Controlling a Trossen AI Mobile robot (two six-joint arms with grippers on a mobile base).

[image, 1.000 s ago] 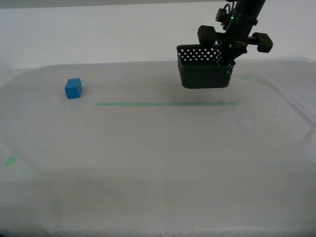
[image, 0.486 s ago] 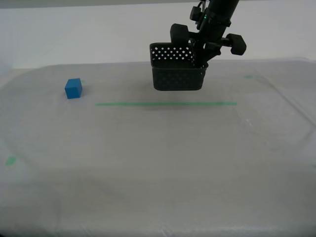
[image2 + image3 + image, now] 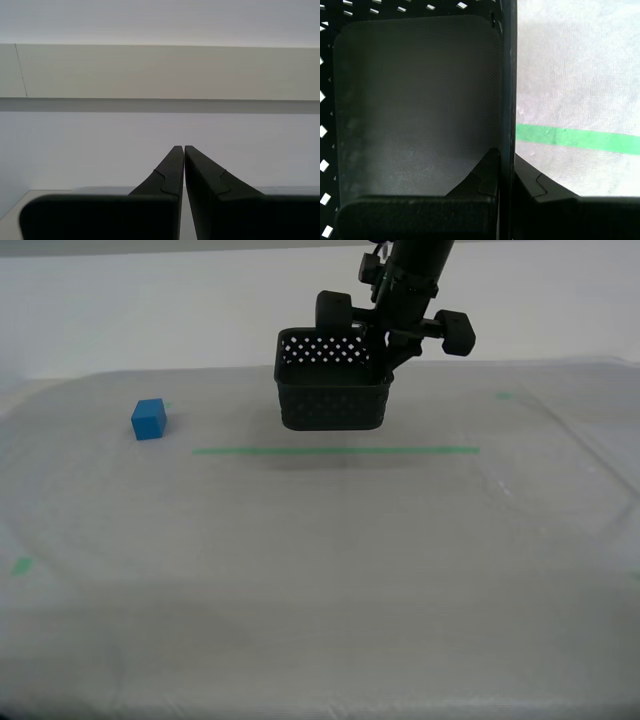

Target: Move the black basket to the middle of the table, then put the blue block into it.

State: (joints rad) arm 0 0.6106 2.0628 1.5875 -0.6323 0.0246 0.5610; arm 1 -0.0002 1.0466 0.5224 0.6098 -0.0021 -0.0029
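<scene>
black basket [image 3: 330, 405]: perforated, rounded, airborne | first tool [image 3: 506, 165]: clamps its wall

Basket [image 3: 331, 405]: matt black plastic, walls punched with diamond-shaped holes, floor finely textured in the first wrist view. Table [image 3: 320, 570]: whitish-grey cloth, faintly creased, dull. Tape line [image 3: 336, 450]: smooth green. Block [image 3: 149, 420]: plain blue faces, slight sheen. Gripper fingers [image 3: 490, 172]: matt black.
</scene>
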